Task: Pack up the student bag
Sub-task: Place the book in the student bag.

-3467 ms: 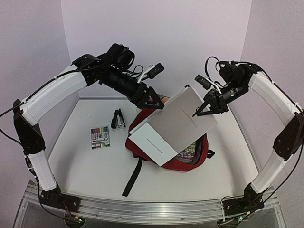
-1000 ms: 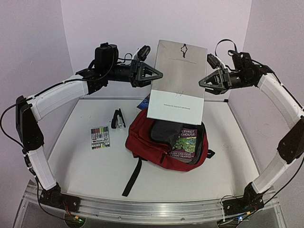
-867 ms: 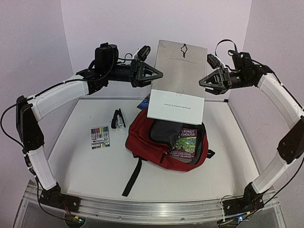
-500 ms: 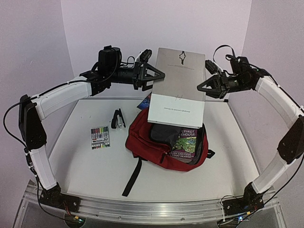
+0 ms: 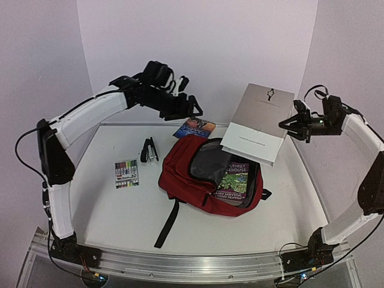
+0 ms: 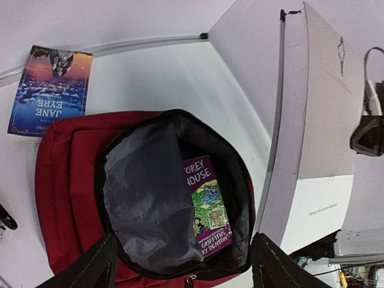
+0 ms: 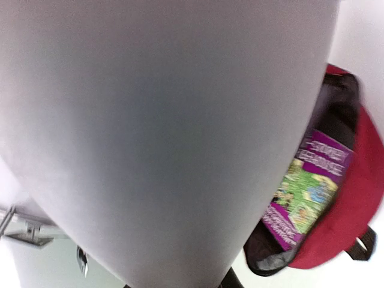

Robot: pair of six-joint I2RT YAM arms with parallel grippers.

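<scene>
The student bag (image 5: 192,180) lies open on the table, its grey lining (image 6: 147,198) showing and a purple book (image 5: 233,180) inside. The bag also shows in the left wrist view (image 6: 66,174) and the right wrist view (image 7: 360,180). My right gripper (image 5: 289,126) is shut on the right edge of a grey and white folder (image 5: 258,120) and holds it tilted in the air above the bag's far right. The folder fills the right wrist view (image 7: 156,120). My left gripper (image 5: 191,111) is open and empty, high above the bag's far side, apart from the folder (image 6: 312,132).
A Jane Eyre book (image 5: 194,127) lies behind the bag, also in the left wrist view (image 6: 51,90). A black stapler (image 5: 148,150) and a pack of markers (image 5: 126,173) lie left of the bag. A black strap (image 5: 167,223) trails toward the front. Walls close the back and sides.
The left gripper has drawn back from the folder's left edge. The right gripper has carried the folder to the right, uncovering the bag's opening.
</scene>
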